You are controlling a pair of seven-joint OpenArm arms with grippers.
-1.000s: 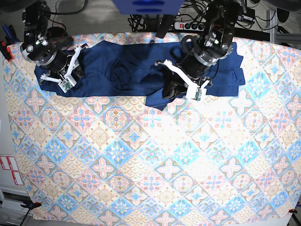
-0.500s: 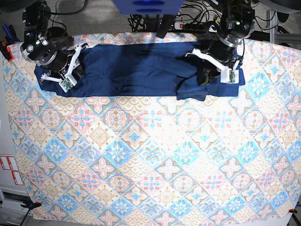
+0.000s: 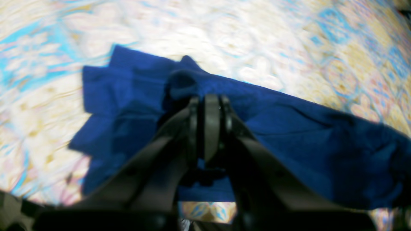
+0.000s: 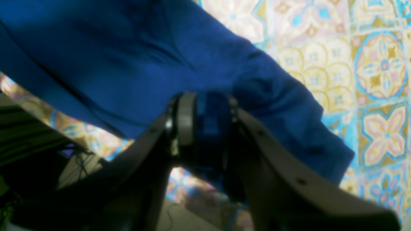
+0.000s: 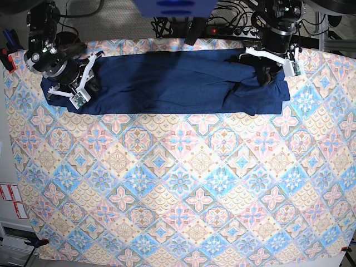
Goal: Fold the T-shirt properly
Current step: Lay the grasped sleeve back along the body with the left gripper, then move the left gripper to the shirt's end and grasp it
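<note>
At far edge, T-shirt (image 5: 167, 83) now stretched flat

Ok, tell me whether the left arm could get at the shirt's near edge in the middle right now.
Probably not at once: the left gripper is shut on a bunch of the shirt at its end. The way along the tablecloth looks free once it lets go.

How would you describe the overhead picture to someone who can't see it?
A dark navy T-shirt lies stretched in a long band across the far edge of a pastel patterned tablecloth. The robot's right claw hovers over one end and its left claw grips the other.
</note>
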